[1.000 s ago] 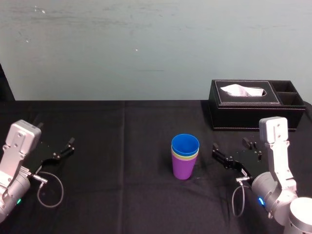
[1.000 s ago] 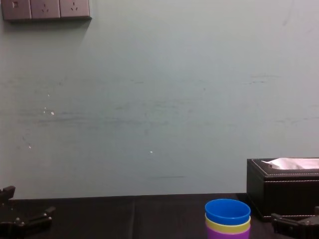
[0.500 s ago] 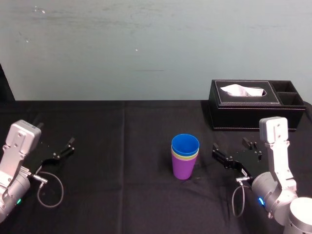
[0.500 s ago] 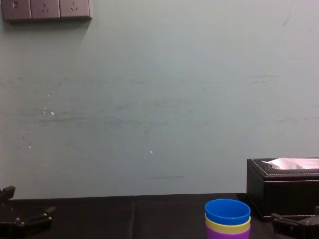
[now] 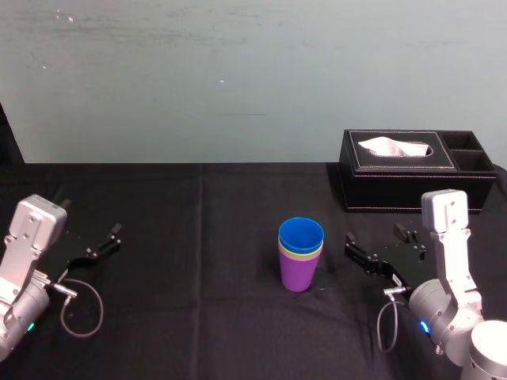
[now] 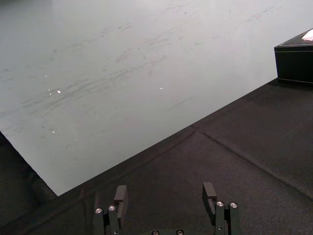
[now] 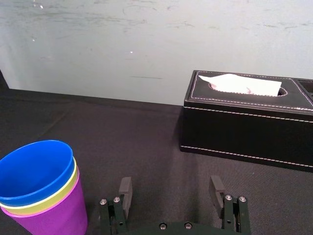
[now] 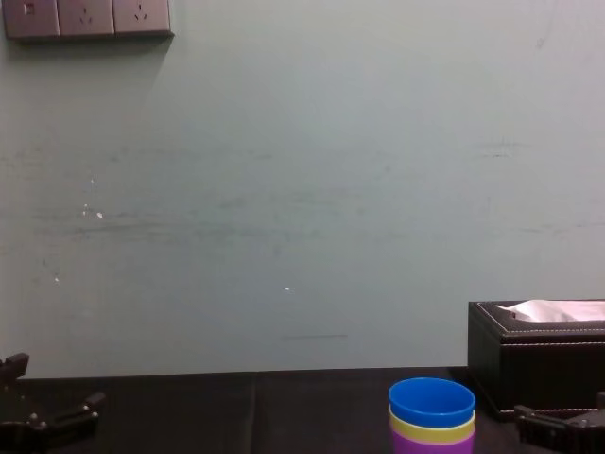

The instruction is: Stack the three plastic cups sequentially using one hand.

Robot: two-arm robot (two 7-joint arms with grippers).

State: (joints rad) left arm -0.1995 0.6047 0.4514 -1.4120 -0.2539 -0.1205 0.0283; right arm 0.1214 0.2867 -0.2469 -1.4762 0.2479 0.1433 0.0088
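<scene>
The right tool (image 5: 373,233) rests low over the black-clothed counter (image 5: 198,237), at about 3 o'clock from the cups and just beside them without touching. Its two slim black fingers (image 7: 125,188) are spread wide, and in the right wrist view we see bare cloth between them. A cable loops from its base, and its pale grey wrist module stands upright above it.

We see the three cups nested upright in one stack near the middle of the counter. The purple cup (image 5: 299,273) is at the bottom with its base on the cloth. The yellow-green cup (image 5: 299,254) sits inside it and shows as a thin band at the rim. The blue cup (image 5: 301,234) sits on top, its mouth open upward. In the chest view the stack shows low down, blue (image 8: 432,402) over yellow-green (image 8: 430,432) over purple (image 8: 430,445).

The left tool (image 5: 91,218) is parked at about 9 o'clock from the stack, well apart from it. Its fingers (image 6: 121,193) are also spread wide over bare cloth.

A black stitched tissue box (image 5: 400,178) stands at about 2 o'clock from the cups, against the pale wall, with a white tissue (image 5: 392,147) poking from its slot. We can make out a row of wall sockets (image 8: 87,17) at 11 o'clock in the chest view, their markings too small to read.
</scene>
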